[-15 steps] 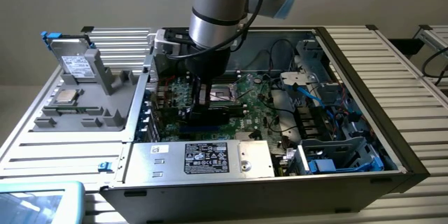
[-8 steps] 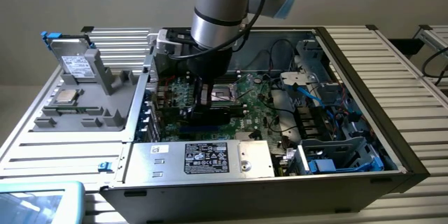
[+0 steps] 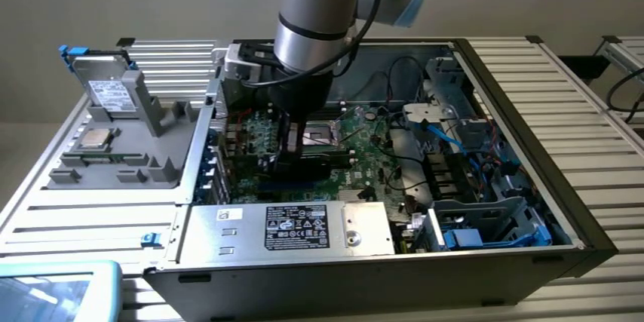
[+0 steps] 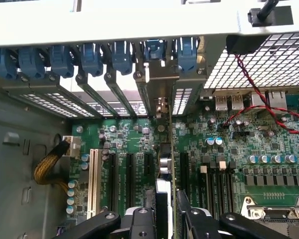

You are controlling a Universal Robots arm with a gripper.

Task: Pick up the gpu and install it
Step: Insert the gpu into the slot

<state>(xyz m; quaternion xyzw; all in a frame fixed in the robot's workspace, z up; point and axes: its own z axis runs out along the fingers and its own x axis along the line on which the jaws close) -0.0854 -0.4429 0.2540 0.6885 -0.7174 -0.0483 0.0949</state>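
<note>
My black end effector (image 4: 170, 219) clamped on thin green gpu card (image 4: 172, 164), edge-on, upright over green motherboard (image 4: 224, 164) inside open black PC case (image 3: 523, 209). Step: install, card at slot. Next needs straight press-down, silver bracket (image 4: 159, 84) aligned w/ rear opening.

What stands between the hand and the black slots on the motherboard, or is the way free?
Probably free, yes. The hand, shut on the gpu, hangs inside the open case right above the black slots; the red and black wires lie off to the side.
</note>
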